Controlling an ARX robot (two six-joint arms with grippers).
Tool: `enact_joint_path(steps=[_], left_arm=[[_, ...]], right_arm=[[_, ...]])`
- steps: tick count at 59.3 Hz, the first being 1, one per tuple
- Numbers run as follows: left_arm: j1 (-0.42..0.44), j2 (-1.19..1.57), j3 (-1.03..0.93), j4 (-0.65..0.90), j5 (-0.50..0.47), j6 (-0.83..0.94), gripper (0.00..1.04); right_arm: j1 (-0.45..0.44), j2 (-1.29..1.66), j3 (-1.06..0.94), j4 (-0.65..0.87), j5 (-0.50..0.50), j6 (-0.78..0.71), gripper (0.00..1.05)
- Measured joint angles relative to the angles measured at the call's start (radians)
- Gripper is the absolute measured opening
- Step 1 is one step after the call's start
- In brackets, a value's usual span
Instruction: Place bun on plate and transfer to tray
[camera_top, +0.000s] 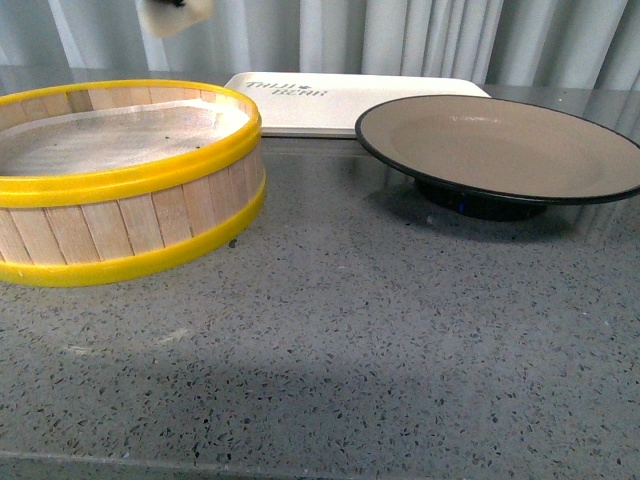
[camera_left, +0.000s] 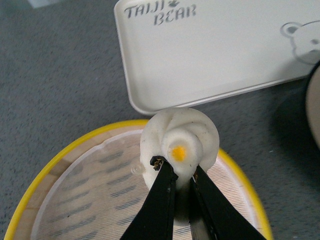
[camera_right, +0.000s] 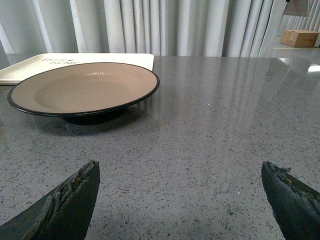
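The cream-white bun (camera_left: 187, 135), pleated with a yellow dot on top, hangs in the air above the far rim of the steamer basket. My left gripper (camera_left: 177, 167) is shut on it, its black fingers pinching the bun's near side. In the front view the bun (camera_top: 175, 14) shows at the very top edge. The tan plate (camera_top: 500, 150) with a black rim sits to the right, with nothing on it. Behind it lies the off-white tray (camera_top: 340, 100) with dark lettering. My right gripper (camera_right: 180, 175) stands open low over bare counter, short of the plate (camera_right: 80, 87).
A yellow-rimmed wooden steamer basket (camera_top: 120, 180) with a paper liner stands at the left on the grey speckled counter (camera_top: 380, 340). Pale curtains hang behind the table. A cardboard box (camera_right: 299, 37) sits far off beyond the table.
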Motion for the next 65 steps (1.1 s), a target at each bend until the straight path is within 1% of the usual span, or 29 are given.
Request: enact_joint_path(steps=[8,14,23,30,41,65], left_arm=[[-0.081,0.004,0.058,-0.008,-0.01,-0.019,0.05],[-0.159,0.024,0.103,-0.011,-0.026,-0.041,0.05],[-0.324,0.147,0.192,-0.011,-0.074,-0.064,0.05],[-0.407,0.25,0.263,-0.011,-0.105,-0.068,0.05],[-0.454,0.356,0.362,-0.03,-0.132,-0.061,0.05],[-0.449,0.495,0.494,-0.071,-0.169,0.009,0.05]], right_arm=[[0.0,0.0,0.0,0.0,0.0,0.0,0.96],[0.0,0.0,0.0,0.0,0.0,0.0,0.96],[0.0,0.0,0.0,0.0,0.0,0.0,0.96],[0.0,0.0,0.0,0.0,0.0,0.0,0.96],[0.0,0.0,0.0,0.0,0.0,0.0,0.96],[0.0,0.0,0.0,0.0,0.0,0.0,0.96]])
